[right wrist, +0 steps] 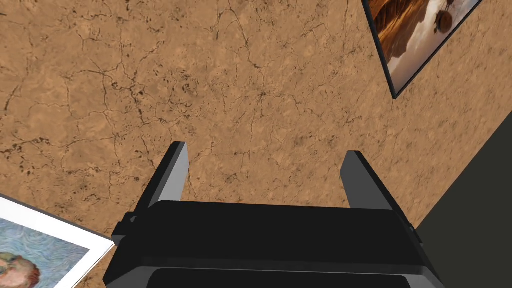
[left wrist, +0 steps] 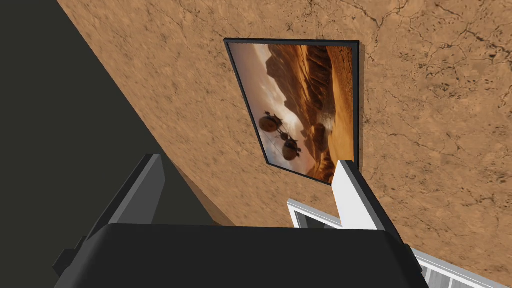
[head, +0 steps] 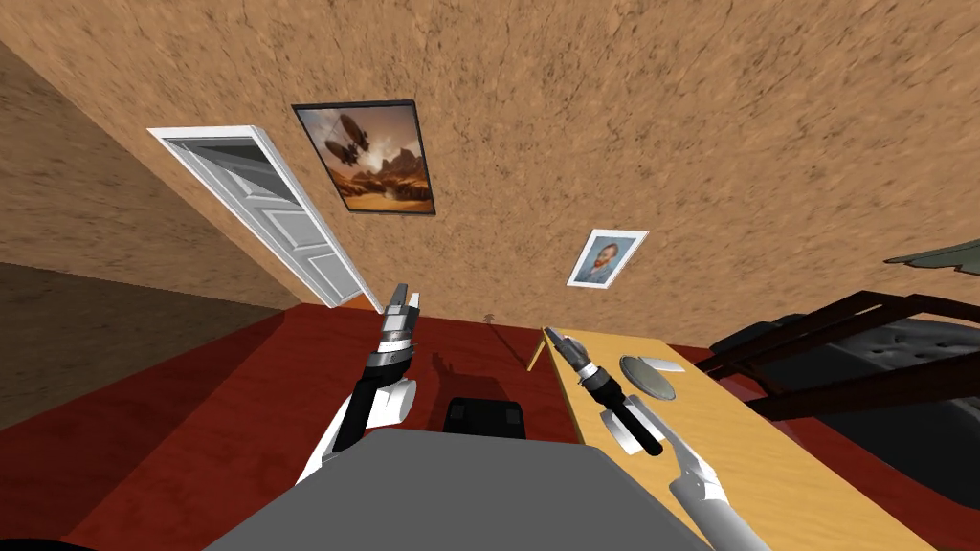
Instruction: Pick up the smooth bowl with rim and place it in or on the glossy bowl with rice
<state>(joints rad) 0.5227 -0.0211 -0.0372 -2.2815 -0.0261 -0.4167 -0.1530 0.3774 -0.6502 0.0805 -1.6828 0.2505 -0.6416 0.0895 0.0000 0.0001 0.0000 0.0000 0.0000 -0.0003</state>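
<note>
Head view shows the light wooden table [head: 766, 459] at my right, its far edge near the wall. On it stand a grey round bowl [head: 648, 378] and, just behind, a smaller white shape [head: 663, 364], hard to make out. The right gripper [head: 555, 337] hangs over the table's left edge and the left gripper [head: 403, 296] over the red floor [head: 239, 411]. Wrist views show both claws wide open, empty.

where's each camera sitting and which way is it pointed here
Head view: on the head, looking down and forward at wall and table; both forearms, left gripper and right gripper show.
Left wrist view: on the left hand, aimed at the desert picture; open fingers show.
Right wrist view: on the right hand, aimed at bare wall; open fingers show.
Shared: all three catch the desert picture.
</note>
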